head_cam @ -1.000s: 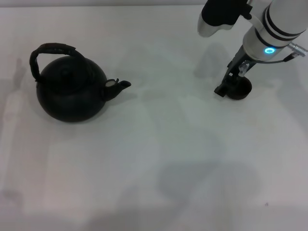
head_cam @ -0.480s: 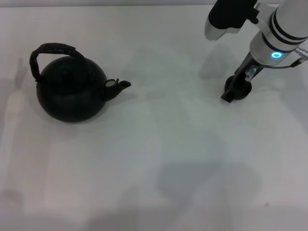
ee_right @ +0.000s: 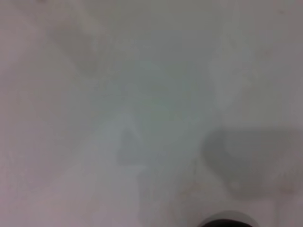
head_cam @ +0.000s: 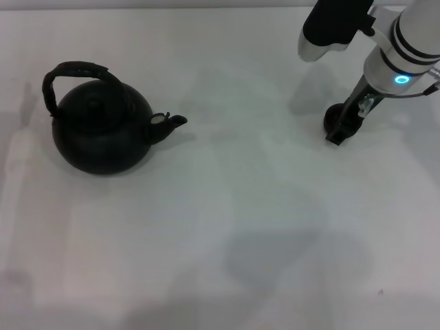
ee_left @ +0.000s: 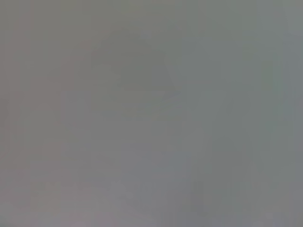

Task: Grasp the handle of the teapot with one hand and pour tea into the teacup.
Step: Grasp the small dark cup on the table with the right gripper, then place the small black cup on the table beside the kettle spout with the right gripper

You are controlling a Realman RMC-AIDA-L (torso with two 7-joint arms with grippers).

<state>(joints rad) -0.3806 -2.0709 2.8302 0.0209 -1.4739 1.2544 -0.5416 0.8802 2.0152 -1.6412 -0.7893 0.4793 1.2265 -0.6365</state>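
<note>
The matte black teapot (head_cam: pixel 103 134) stands at the left in the head view, spout (head_cam: pixel 172 122) pointing right. Its dark wrapped handle (head_cam: pixel 72 74) arches over the lid, and nothing touches it. The small dark teacup (head_cam: pixel 333 117) stands at the far right, partly hidden by my right gripper (head_cam: pixel 342 130), which reaches down right at it. Whether it holds the cup cannot be told. The cup's dark rim also shows in the right wrist view (ee_right: pixel 227 221). My left gripper is out of view, and the left wrist view shows only flat grey.
The white table (head_cam: pixel 240 206) stretches between the teapot and the cup. My right arm (head_cam: pixel 402 48) hangs over the back right corner. Faint shadows lie on the table at the front.
My right arm has moved to the right and slightly to the front, and its gripper now stands in front of the cup rather than to its left. The teapot has not moved.
</note>
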